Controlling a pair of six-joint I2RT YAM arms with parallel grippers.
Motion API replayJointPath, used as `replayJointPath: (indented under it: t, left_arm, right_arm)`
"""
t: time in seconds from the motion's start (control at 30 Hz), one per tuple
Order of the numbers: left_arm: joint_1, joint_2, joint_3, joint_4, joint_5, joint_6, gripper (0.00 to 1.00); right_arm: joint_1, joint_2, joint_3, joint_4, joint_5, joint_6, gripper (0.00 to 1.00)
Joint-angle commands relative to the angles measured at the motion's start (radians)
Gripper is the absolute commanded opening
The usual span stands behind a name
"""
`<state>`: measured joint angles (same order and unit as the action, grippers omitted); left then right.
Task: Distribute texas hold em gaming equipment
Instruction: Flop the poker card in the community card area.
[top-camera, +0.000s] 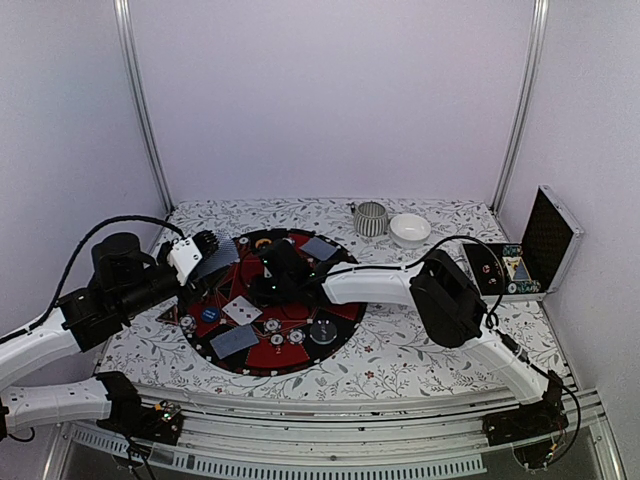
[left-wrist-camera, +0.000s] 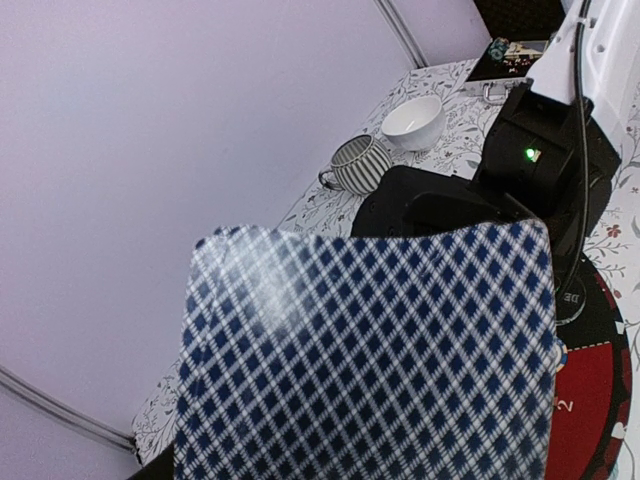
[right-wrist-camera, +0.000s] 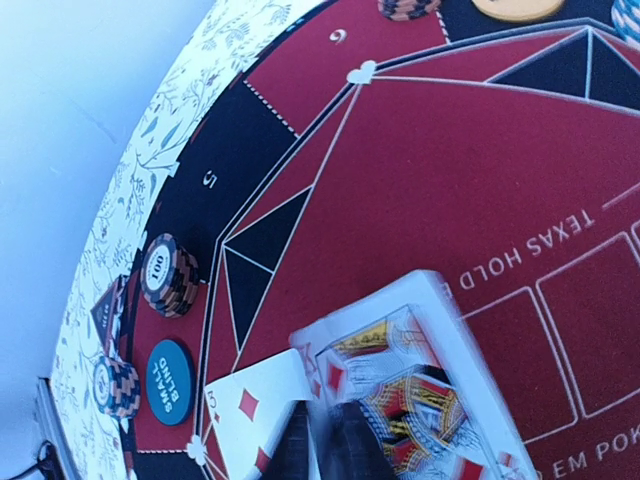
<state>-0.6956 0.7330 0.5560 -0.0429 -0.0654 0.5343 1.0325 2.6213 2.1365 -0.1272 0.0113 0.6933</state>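
My left gripper is over the left rim of the round mat, holding a card with a blue-checked back. That card back fills the left wrist view and hides the fingers. My right gripper is low over the mat's middle, opening at a face-up king of diamonds. A three of diamonds lies face up beside it. Face-down cards lie at the near left and far side. A blue chip and chip stacks sit on the mat's rim.
A ribbed grey cup and a white bowl stand behind the mat. An open black case sits at the right edge. The right arm reaches across the mat from the right. Side walls close in the table.
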Motion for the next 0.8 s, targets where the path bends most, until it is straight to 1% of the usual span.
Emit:
replayJointPath:
  t: [0.0, 0.07, 0.1, 0.2, 0.33, 0.4, 0.5, 0.6, 0.73, 0.77]
  left_arm:
    - [-0.005, -0.011, 0.006, 0.012, -0.006, -0.003, 0.53]
    - [-0.005, -0.011, 0.007, 0.011, -0.005, -0.003, 0.53]
    - [-0.005, -0.011, 0.006, 0.011, -0.005, -0.003, 0.53]
    - [-0.004, -0.012, 0.005, 0.011, -0.006, -0.003, 0.54]
    - [-0.005, -0.012, 0.005, 0.011, -0.005, -0.003, 0.53]
    - [-0.005, -0.013, 0.006, 0.011, -0.005, -0.003, 0.53]
    - [-0.005, -0.014, 0.006, 0.011, -0.002, -0.004, 0.54]
    - [-0.005, -0.015, 0.006, 0.011, -0.004, -0.003, 0.53]
    - [-0.005, -0.012, 0.006, 0.01, -0.007, -0.003, 0.53]
    - [-0.005, -0.011, 0.006, 0.009, -0.007, -0.003, 0.53]
  right_arm:
    - [-0.007, 0.005, -0.004, 0.037, -0.007, 0.015, 0.29]
    - [-0.008, -0.011, -0.017, 0.059, -0.004, 0.009, 0.39]
    - [-0.008, -0.018, -0.017, 0.062, -0.007, 0.006, 0.43]
    - [-0.008, -0.037, -0.014, 0.076, -0.025, -0.011, 0.46]
    - [-0.011, -0.078, -0.013, 0.089, -0.048, -0.052, 0.46]
    - [-0.024, -0.103, -0.027, 0.082, -0.066, -0.109, 0.45]
    - [-0.068, -0.133, -0.066, 0.049, -0.111, -0.157, 0.41]
    - [-0.093, -0.144, -0.081, -0.004, -0.123, -0.222, 0.37]
    - [-0.123, -0.206, -0.153, -0.01, -0.208, -0.298, 0.37]
    - [-0.134, -0.231, -0.177, -0.009, -0.227, -0.315, 0.39]
